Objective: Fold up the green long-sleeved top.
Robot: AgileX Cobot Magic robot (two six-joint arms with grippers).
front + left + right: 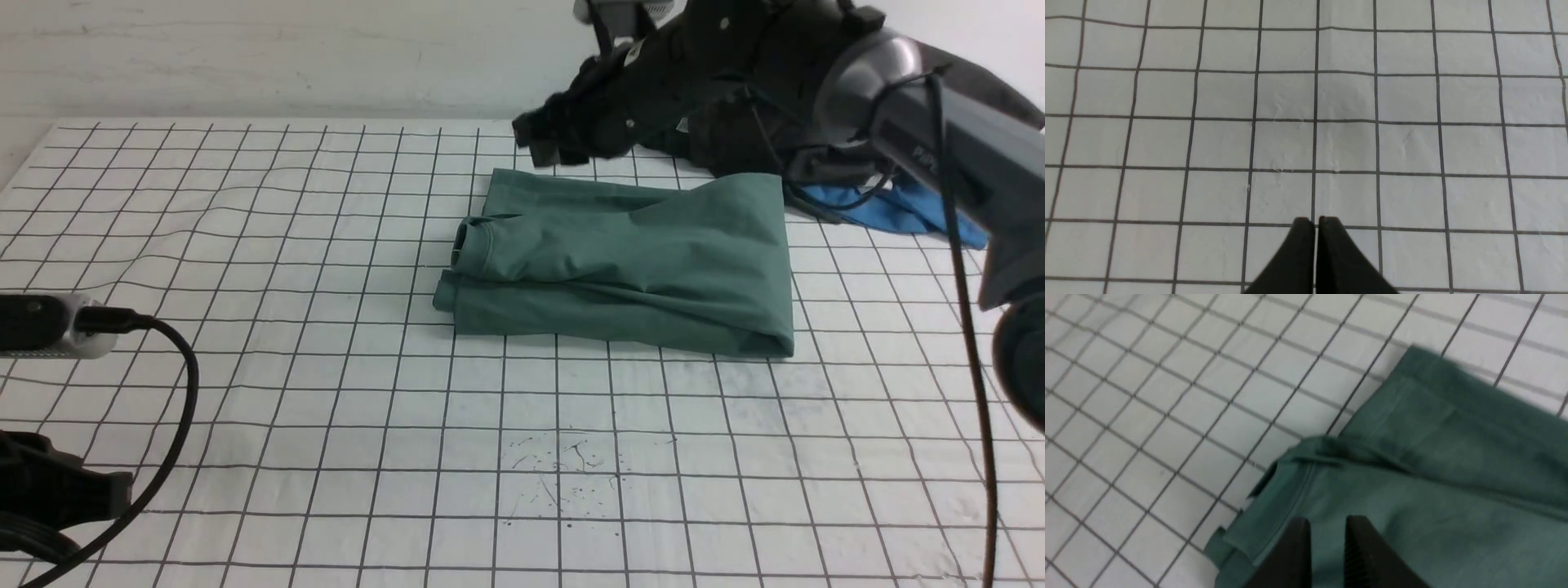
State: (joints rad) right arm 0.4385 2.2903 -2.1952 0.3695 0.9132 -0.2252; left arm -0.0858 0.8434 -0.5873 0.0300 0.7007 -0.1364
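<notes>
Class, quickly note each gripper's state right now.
Left gripper: closed, holding nothing.
Right gripper: slightly open, empty, above the green top.
</notes>
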